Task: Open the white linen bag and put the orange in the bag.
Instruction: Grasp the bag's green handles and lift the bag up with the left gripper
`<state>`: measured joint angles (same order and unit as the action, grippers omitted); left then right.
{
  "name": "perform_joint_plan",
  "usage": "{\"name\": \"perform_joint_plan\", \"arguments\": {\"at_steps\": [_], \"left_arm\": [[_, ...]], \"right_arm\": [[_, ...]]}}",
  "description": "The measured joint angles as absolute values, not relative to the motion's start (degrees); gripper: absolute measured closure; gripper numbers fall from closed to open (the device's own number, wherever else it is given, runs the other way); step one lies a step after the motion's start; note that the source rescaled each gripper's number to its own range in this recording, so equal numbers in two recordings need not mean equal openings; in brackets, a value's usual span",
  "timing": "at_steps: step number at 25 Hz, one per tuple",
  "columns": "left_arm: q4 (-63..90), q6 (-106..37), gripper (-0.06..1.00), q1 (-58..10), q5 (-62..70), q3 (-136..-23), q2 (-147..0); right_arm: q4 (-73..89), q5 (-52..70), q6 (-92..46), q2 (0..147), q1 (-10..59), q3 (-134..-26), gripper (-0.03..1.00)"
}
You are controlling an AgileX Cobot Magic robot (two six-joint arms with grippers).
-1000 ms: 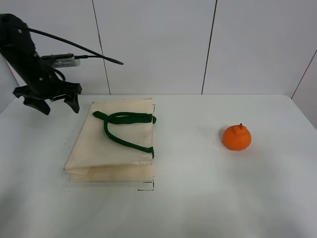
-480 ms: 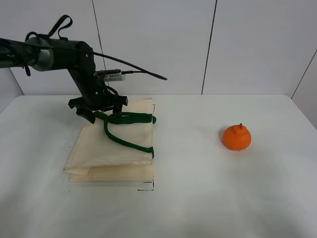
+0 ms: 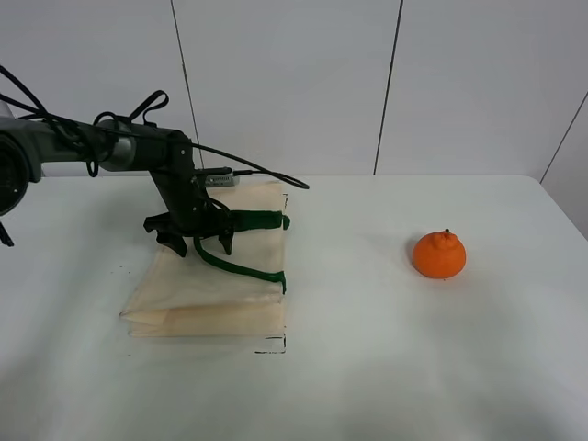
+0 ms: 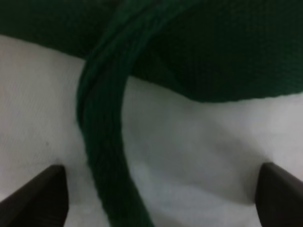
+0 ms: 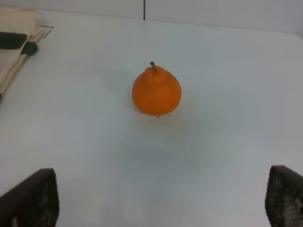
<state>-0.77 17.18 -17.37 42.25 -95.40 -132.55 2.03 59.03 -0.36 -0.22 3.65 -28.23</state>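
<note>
The left gripper (image 3: 203,246) hangs low over the bag (image 3: 202,294), jaws spread wide and empty, straddling one green strap (image 4: 104,156); the right gripper (image 5: 156,208) is likewise released, holding nothing, facing the orange (image 3: 439,254). Lower until the strap sits fully between the jaws; clamp the upper strap only, not the cloth; lift gently to part the mouth. The bag lies flat on the table (image 3: 413,367), left of centre; the strap ends meet its right edge, so the mouth likely faces the orange; the long axis apparently runs near-to-far. The orange sits well apart, stem up.
</note>
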Motion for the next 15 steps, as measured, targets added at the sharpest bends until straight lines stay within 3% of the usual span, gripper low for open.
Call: {"name": "perform_joint_plan", "arguments": {"at_steps": [3,8,9,11,15], "left_arm": [[0.00,17.18,0.12,-17.37,42.45,-95.71,-132.66],[0.55,17.18,0.81,-17.64,43.82,-95.96,-132.62],[0.00,17.18,0.88,-17.64,44.56,-95.96,-132.41],[-0.83,18.10,0.94,-17.47,46.48,-95.81,-131.75],[-1.14,19.29,0.94,-17.49,49.36,-95.49,-126.32]], "right_arm": [[2.03,59.03,-0.36,-0.22,3.65,-28.23,-0.03],[2.03,59.03,-0.36,-0.22,3.65,-28.23,-0.03],[2.03,59.03,-0.36,-0.22,3.65,-28.23,-0.03],[2.03,59.03,-0.36,-0.22,3.65,-28.23,-0.03],[2.03,59.03,-0.36,-0.22,3.65,-28.23,-0.03]]}}
